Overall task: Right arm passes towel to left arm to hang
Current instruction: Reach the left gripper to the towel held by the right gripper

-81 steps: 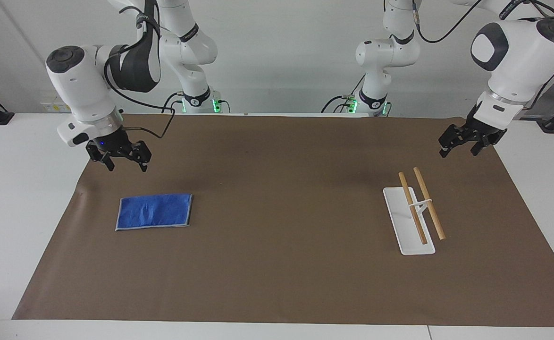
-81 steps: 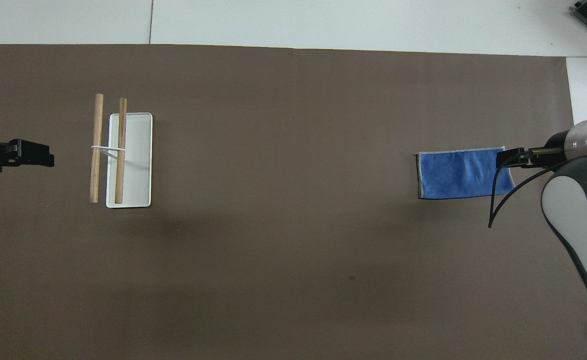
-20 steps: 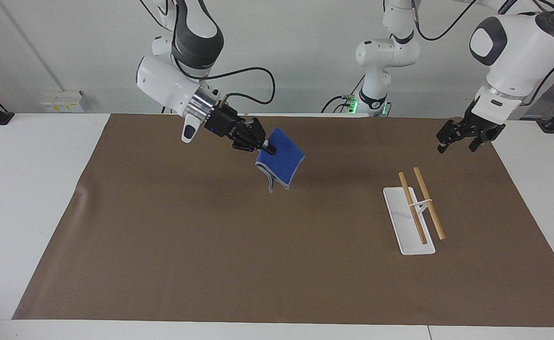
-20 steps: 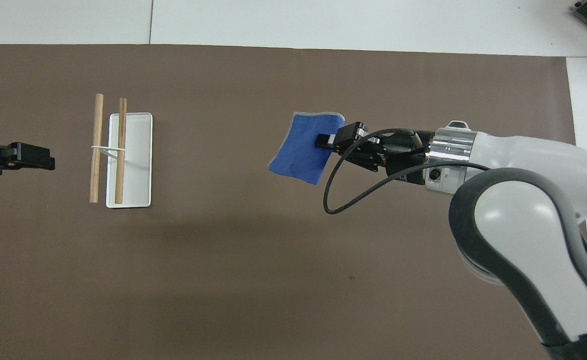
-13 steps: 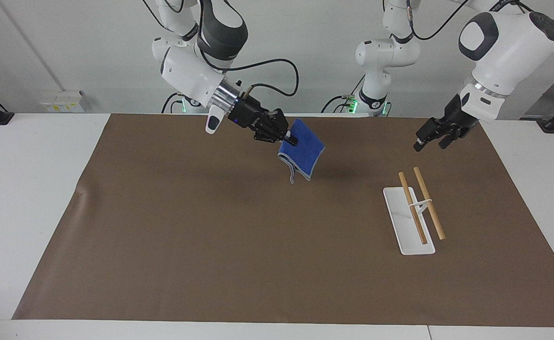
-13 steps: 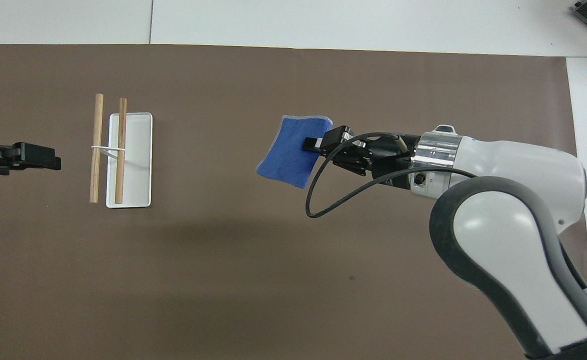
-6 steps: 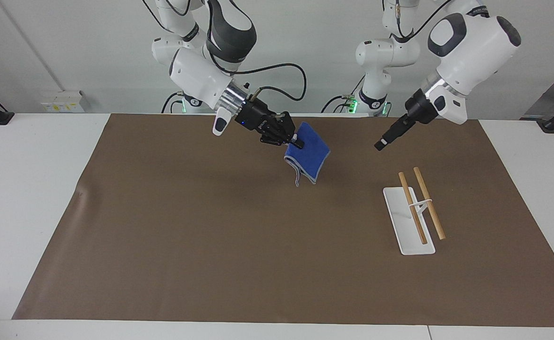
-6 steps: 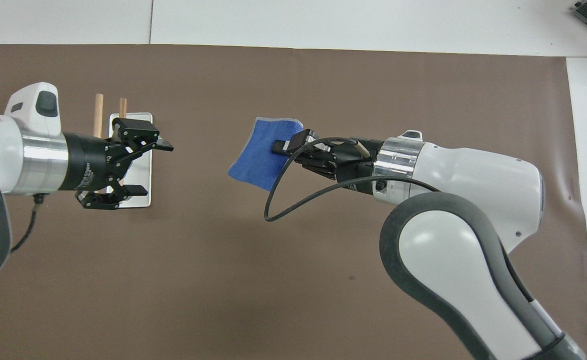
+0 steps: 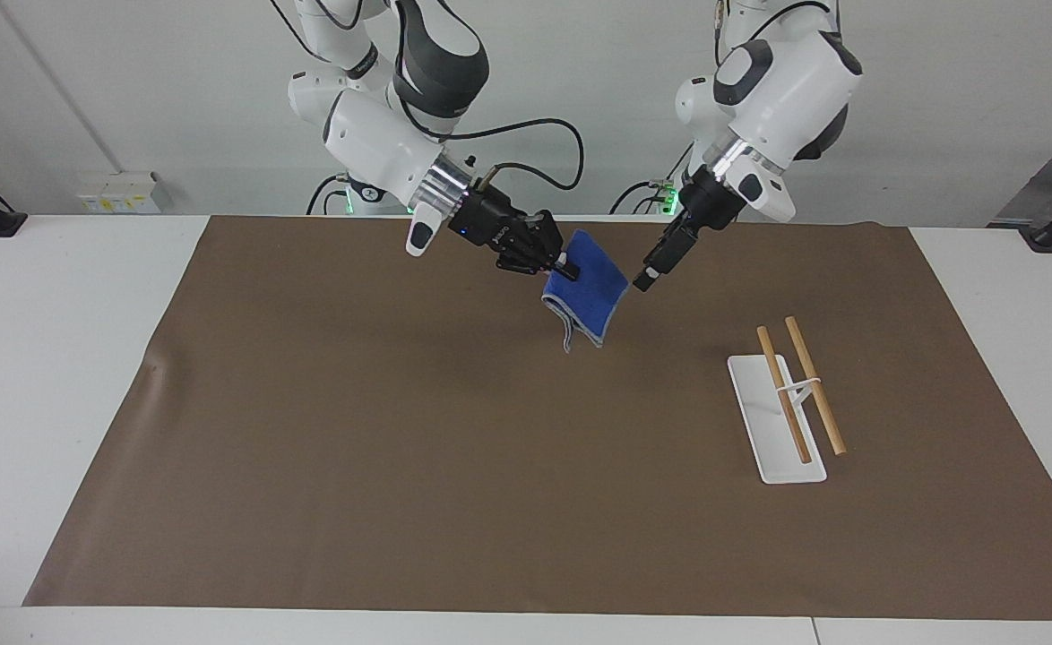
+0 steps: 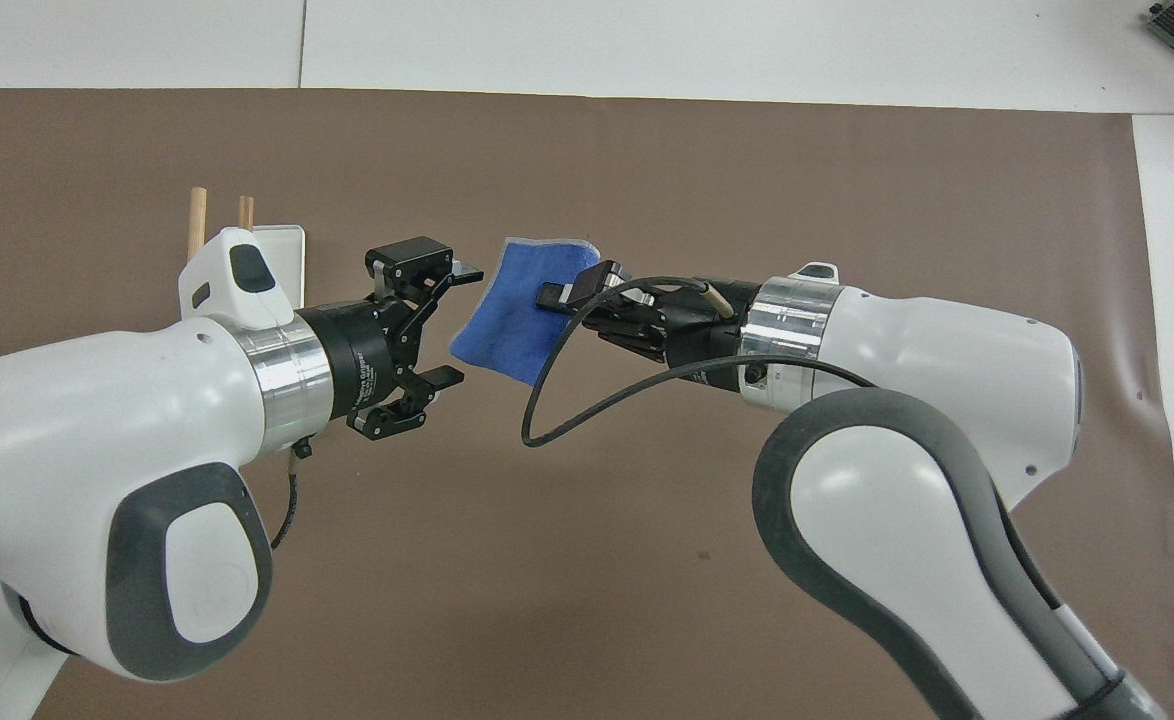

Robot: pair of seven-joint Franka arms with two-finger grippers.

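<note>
Right gripper (image 9: 564, 266) raised over the middle of the brown mat (image 9: 400, 430) on the desk (image 9: 42, 358), jaws closed on one edge of the towel (image 9: 590, 291). Towel suspended in the air, clear of the mat, hanging folded below the grip. Left gripper (image 10: 459, 322) raised just beside the towel's free edge, jaws spread wide, holding nothing, not touching the cloth. White-based rack (image 9: 775, 421) with two wooden rails standing on the mat toward the left arm's end of the desk.

Blue cloth towel (image 9: 590, 287), wooden rods (image 9: 799, 385), glossy white, perhaps plastic, base (image 9: 772, 421), matt brown mat (image 9: 400, 448).
</note>
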